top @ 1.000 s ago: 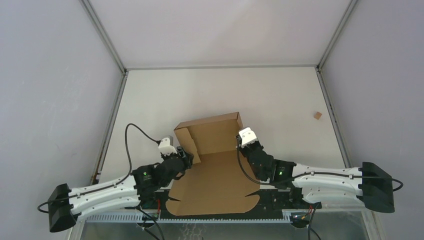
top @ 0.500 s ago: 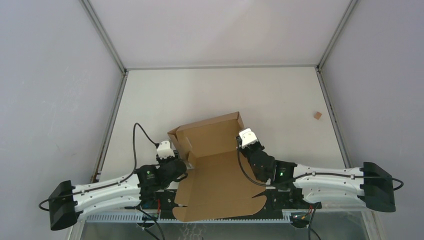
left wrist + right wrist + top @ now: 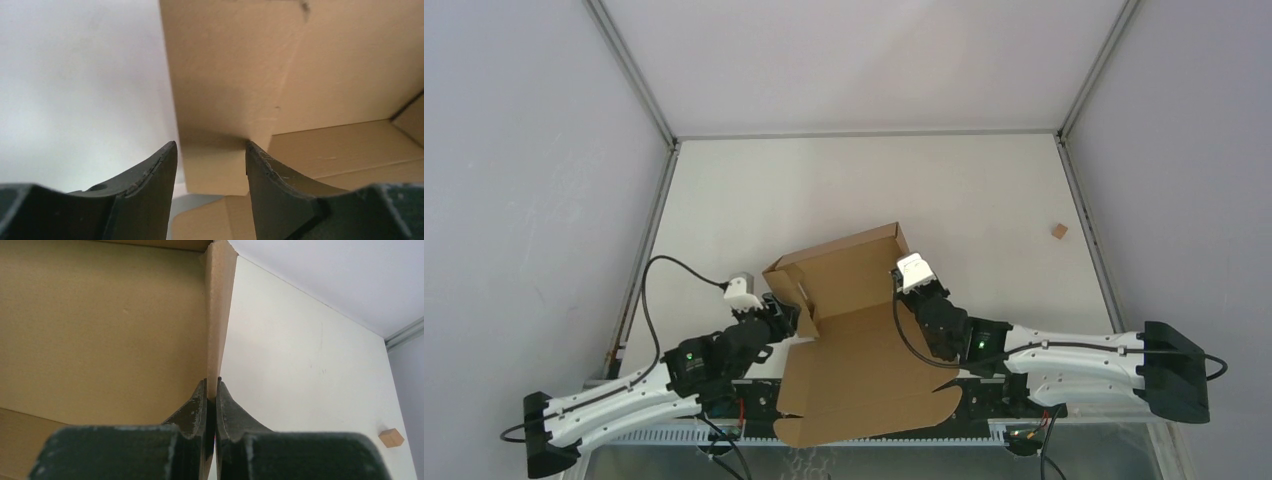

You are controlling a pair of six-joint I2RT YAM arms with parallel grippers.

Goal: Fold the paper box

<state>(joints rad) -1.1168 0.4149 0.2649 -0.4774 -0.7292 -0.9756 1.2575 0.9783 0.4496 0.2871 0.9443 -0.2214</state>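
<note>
Right jaws pinch a raised wall of the paper box point(image 3: 854, 350); open left jaws face the side flap point(image 3: 225, 75), due inward next.

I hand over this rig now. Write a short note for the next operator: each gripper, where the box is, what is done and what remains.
Left gripper: open, at the left flap, not clamped.
Right gripper: shut on the right flap.
Paper box: at the near edge of the table.
Done: far wall and both side flaps stand up.
To do: near panel lies flat; fold it, tuck the tabs.
</note>
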